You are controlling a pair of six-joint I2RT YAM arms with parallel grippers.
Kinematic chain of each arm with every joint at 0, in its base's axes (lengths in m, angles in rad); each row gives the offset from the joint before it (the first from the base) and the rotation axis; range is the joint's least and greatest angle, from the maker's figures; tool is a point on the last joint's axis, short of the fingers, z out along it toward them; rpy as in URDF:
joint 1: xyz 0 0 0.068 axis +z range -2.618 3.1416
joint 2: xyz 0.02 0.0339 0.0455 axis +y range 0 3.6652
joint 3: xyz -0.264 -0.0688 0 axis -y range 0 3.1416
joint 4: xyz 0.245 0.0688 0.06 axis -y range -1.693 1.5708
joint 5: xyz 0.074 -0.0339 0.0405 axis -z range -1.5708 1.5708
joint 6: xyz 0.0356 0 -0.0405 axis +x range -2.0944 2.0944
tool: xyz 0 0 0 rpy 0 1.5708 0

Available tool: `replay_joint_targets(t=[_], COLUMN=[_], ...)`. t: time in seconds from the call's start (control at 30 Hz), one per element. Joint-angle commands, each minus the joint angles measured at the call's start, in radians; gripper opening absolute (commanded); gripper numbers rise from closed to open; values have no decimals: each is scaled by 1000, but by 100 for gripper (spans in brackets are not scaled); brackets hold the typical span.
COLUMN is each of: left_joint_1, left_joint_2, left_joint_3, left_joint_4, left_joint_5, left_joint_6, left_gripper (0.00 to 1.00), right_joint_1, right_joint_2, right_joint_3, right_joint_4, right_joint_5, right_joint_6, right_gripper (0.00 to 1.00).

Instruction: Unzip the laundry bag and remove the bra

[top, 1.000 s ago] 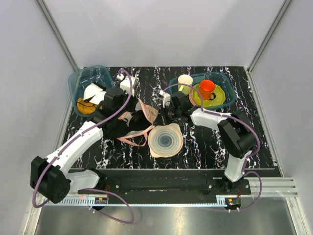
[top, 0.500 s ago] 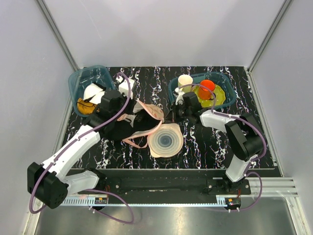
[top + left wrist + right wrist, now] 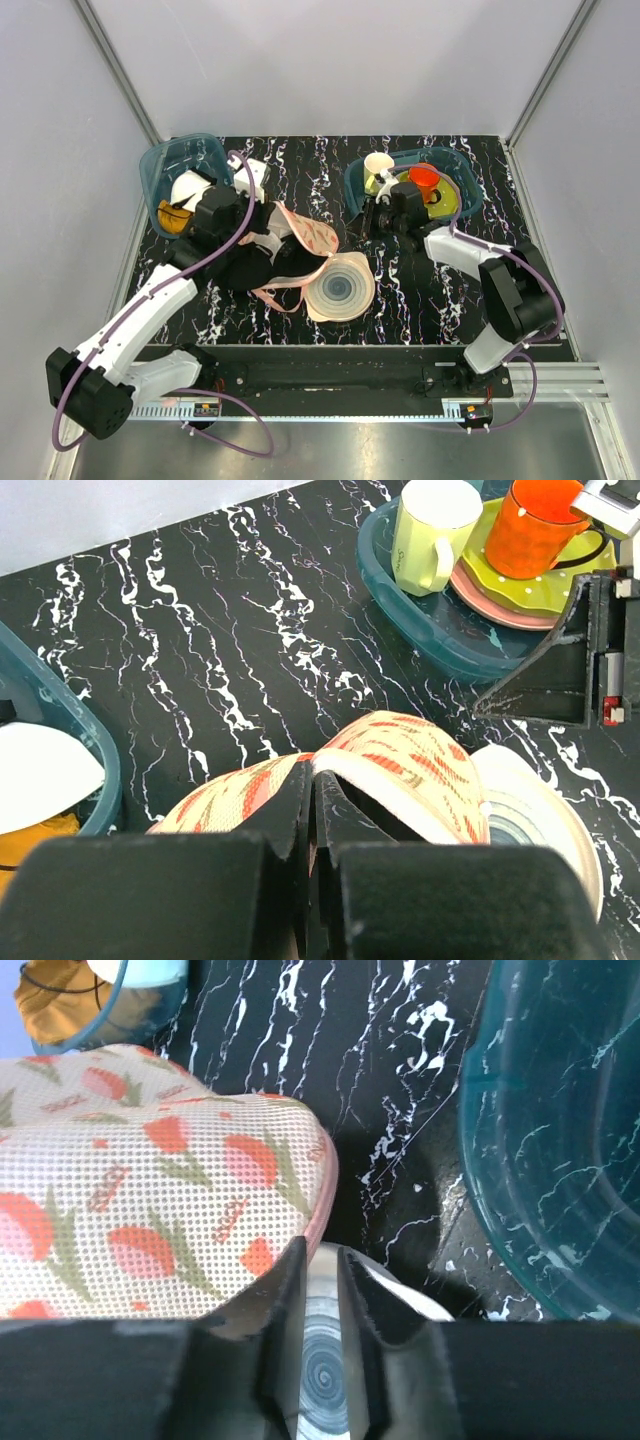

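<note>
The laundry bag [image 3: 308,236] is beige-pink with red and green motifs, held up off the table at centre left. My left gripper [image 3: 258,226] is shut on its edge; in the left wrist view the jaws [image 3: 312,780] pinch the pale rim of the bag [image 3: 420,760]. A thin pink strap of the bag loops out below it; the black bra shows in the bag's open mouth. My right gripper [image 3: 375,216] is apart from the bag, beside the right bin. Its jaws [image 3: 320,1260] stand a narrow gap apart, empty, next to the bag's trim [image 3: 150,1190].
A round pale ringed disc [image 3: 340,286] lies partly under the bag, also in the right wrist view [image 3: 325,1350]. A teal bin [image 3: 165,160] at back left holds white domed pieces and orange cloth. A teal bin [image 3: 458,170] at back right holds cups and a plate.
My right gripper has drawn back to the right, away from the bag, towards the right bin. My left gripper has shifted slightly left and back, with the bag still in it.
</note>
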Motion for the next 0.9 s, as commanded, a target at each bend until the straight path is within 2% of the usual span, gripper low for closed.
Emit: replay_joint_targets(t=[0.0,0.07,0.13,0.2,0.37,0.57,0.87], left_joint_1=[6,6,6,5,5,5,5], left_joint_2=[21,41,57,66,84,100,107], left_joint_3=[25,42,53,70,88,85,85], left_joint_4=[88,89,89,89,91,92,99], left_joint_5=[16,-7,-32,-67,-81,-64,-53], left_joint_6=[-78,-102,-128,-148,-151,-155,-148], left_gripper=[0,0,0,0,0,0,0], right_joint_1=[20,37,53,82,175,250,282], right_joint_2=[-86,-119,-133,-146,-156,-75,-34], right_joint_3=[-34,-55,-66,-96,-141,-123,-113], right_joint_4=[38,4,-27,-28,57,111,136], right_joint_5=[-23,11,44,61,113,126,143], right_joint_6=[77,132,178,254,339,386,387], right_gripper=[56,73,77,77,69,63,40])
